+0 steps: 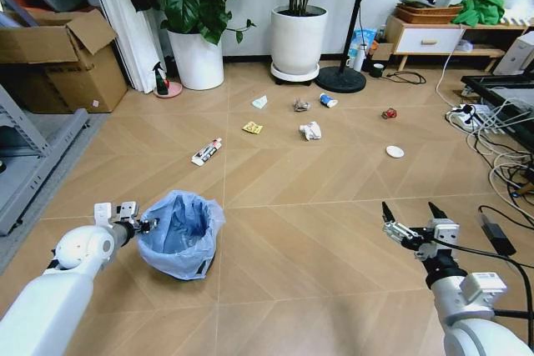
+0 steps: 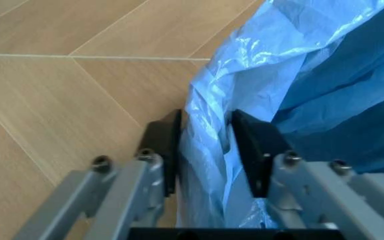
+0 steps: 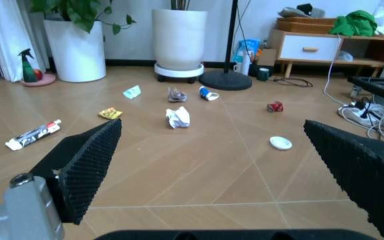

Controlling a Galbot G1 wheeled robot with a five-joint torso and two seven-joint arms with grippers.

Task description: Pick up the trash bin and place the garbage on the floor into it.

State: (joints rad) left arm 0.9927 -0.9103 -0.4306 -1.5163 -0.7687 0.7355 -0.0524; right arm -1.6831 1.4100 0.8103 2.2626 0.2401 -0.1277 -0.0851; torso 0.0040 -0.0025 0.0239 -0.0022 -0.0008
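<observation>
The trash bin (image 1: 179, 235), dark with a wrinkled light-blue bag (image 2: 292, 60), stands on the floor (image 1: 309, 239) near my left side. My left gripper (image 1: 146, 224) (image 2: 209, 145) is closing on its rim, one pad outside and one inside. My right gripper (image 1: 409, 210) (image 3: 222, 165) hangs open over bare floor, holding nothing. The garbage lies farther off: a white-red tube (image 1: 207, 152) (image 3: 33, 135), a yellow wrapper (image 1: 252, 127), a white paper wad (image 1: 310, 131) (image 3: 177, 117), a grey wrapper (image 1: 301, 105), a blue-white can (image 1: 328, 100), a red can (image 1: 390, 112) and a white disc (image 1: 395, 152) (image 3: 281, 143).
Two white plant pots (image 1: 298, 39) and a fan base (image 1: 340, 79) stand behind the litter, with a green spray bottle (image 1: 159, 79) to their left. Cardboard boxes (image 1: 58, 60) and a grey rack fill the left side. Cables and a power strip (image 1: 492, 152) cover the floor on the right.
</observation>
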